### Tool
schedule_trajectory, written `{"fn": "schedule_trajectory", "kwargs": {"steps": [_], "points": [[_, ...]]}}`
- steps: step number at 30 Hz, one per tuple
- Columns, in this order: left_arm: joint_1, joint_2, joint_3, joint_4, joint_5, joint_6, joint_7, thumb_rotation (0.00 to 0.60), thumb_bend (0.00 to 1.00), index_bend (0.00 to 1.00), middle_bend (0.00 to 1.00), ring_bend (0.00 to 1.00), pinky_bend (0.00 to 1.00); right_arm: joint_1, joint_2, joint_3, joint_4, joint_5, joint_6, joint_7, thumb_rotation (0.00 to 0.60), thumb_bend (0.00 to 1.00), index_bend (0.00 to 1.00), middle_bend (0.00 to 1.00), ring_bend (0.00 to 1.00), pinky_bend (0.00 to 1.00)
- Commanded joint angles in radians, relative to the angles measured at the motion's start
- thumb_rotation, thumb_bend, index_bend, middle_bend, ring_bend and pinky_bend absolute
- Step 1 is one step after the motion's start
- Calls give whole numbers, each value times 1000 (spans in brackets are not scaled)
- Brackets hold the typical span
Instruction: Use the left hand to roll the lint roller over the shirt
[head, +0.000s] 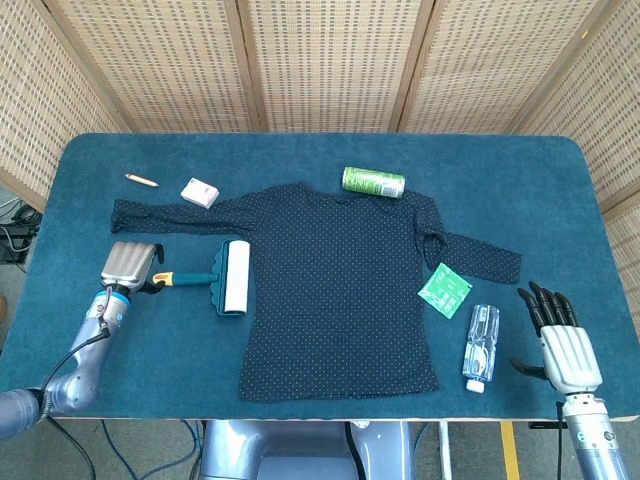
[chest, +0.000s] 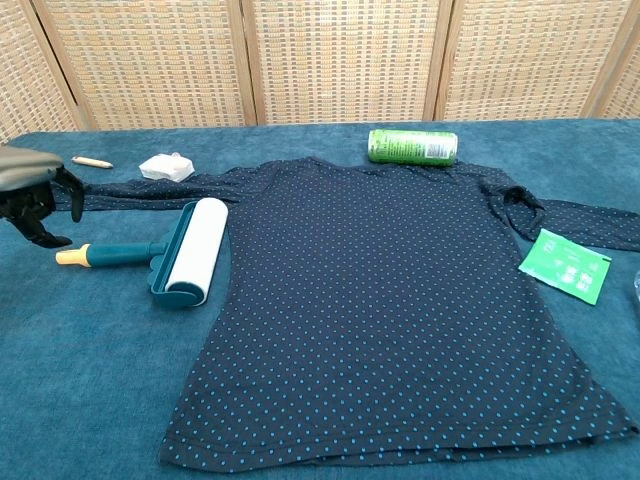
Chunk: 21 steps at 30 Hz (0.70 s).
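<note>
A dark blue dotted long-sleeved shirt (head: 340, 285) (chest: 390, 300) lies spread flat on the blue table. The lint roller (head: 222, 277) (chest: 180, 250), with a white roll, a teal frame and a yellow-tipped handle, lies at the shirt's left edge, the handle pointing left. My left hand (head: 128, 266) (chest: 32, 195) hovers just left of the handle's yellow tip, fingers apart and holding nothing. My right hand (head: 562, 345) rests open at the table's front right corner, its fingertips near the shirt's right cuff.
A green can (head: 373, 182) (chest: 412, 146) lies beyond the shirt's collar. A green packet (head: 444, 290) (chest: 566, 264) and a clear bottle (head: 481, 345) lie to the right. A white box (head: 200, 192) (chest: 165, 166) and a pencil (head: 141, 180) (chest: 91, 160) sit at the far left.
</note>
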Motion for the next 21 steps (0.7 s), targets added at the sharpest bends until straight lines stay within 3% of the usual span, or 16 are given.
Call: {"fn": "schedule_trajectory", "kwargs": {"steps": [1,21], "points": [[-14,-18,10,20,-10,-3,8,600,298,451,865,714,651,0,-1,0,0,0,0,0,600,23,0,0,0,0],[-78,-115,59,104,-52,7,74,600,292,453,865,714,651,2,-4,1,5,7,-5,-2,600,24,0,0,0,0]]}}
